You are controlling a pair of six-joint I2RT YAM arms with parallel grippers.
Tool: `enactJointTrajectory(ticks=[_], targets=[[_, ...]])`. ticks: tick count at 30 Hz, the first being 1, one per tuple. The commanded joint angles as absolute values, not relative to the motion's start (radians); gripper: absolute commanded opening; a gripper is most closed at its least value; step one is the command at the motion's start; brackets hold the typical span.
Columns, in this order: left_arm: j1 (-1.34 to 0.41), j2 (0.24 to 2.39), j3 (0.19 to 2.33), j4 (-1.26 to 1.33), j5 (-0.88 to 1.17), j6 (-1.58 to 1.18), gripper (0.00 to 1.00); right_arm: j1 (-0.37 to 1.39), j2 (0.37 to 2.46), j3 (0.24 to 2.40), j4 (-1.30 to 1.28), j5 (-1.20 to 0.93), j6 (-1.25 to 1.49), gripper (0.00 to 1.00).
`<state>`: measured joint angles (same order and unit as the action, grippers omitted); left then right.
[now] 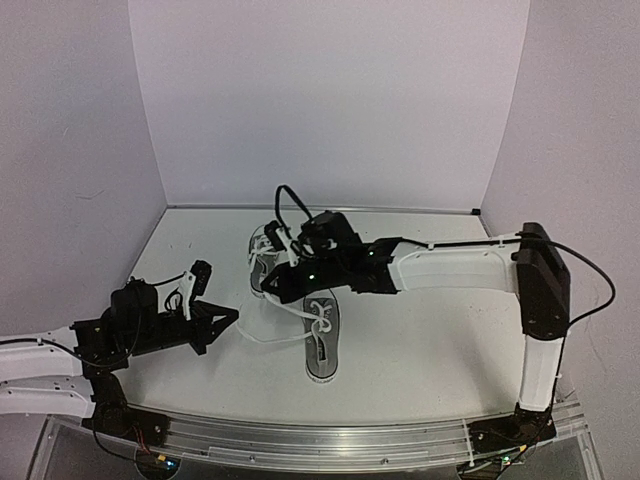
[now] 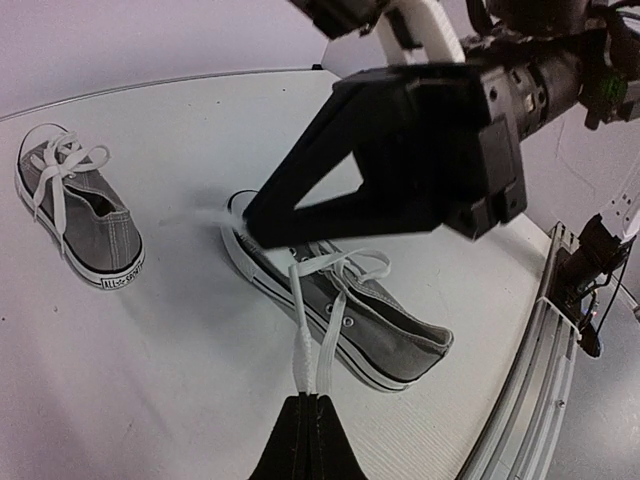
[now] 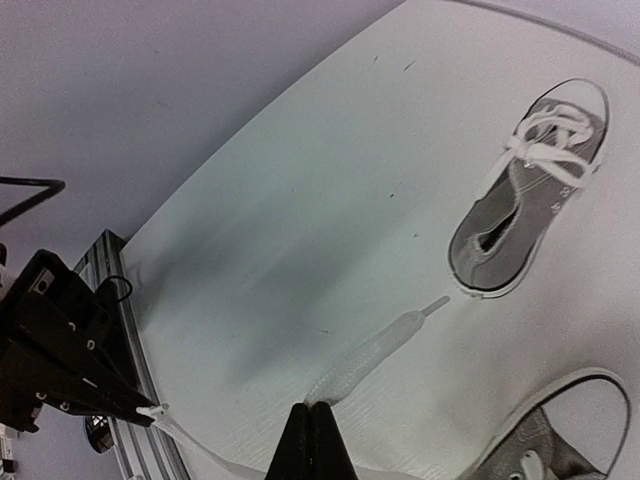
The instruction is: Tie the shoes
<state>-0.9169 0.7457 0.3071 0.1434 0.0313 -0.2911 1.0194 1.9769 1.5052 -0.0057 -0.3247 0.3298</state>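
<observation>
The near grey shoe (image 1: 322,340) lies in the middle of the table, and its white laces are pulled out to the left. My left gripper (image 1: 235,316) is shut on two strands of that lace (image 2: 318,350), well to the left of the shoe (image 2: 400,335). My right gripper (image 1: 270,287) hovers to the left of the shoe's toe. It is shut on the other lace end (image 3: 385,345), and the aglet pokes out past its fingertips (image 3: 318,412). The second shoe (image 1: 263,248) lies behind it, partly hidden by the right arm, and shows whole in the wrist views (image 2: 80,215) (image 3: 530,190).
An aluminium rail (image 1: 350,440) runs along the table's near edge. White walls close the back and both sides. The right arm's black cable (image 1: 290,200) loops above the far shoe.
</observation>
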Motion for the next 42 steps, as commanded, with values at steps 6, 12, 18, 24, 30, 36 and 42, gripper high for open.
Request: enactJointTrajectory(ticks=[6,12,18,24,30,36,42], targets=[[-0.913,0.599,0.243,0.183,0.01,-0.367,0.0,1.06,1.997,1.586,0.0,-0.337,0.334,0.5],[-0.913,0.692,0.27,0.211,0.013,-0.348,0.0,1.018,1.838,1.469,-0.062,-0.269,0.33,0.54],[-0.913,0.866,0.354,0.249,0.034,-0.302,0.0,0.926,1.741,1.277,-0.123,-0.229,0.337,0.49],[-0.912,1.053,0.472,0.271,0.079,-0.27,0.0,0.873,1.739,1.19,-0.163,-0.279,0.322,0.41],[-0.911,1.224,0.595,0.248,0.103,-0.244,0.0,0.868,1.797,1.176,-0.181,-0.335,0.308,0.4],[-0.909,1.314,0.657,0.263,0.118,-0.246,0.0,0.869,1.832,1.171,-0.169,-0.397,0.293,0.38],[-0.897,1.368,0.708,0.236,0.131,-0.238,0.0,0.869,1.851,1.184,-0.167,-0.458,0.267,0.27]])
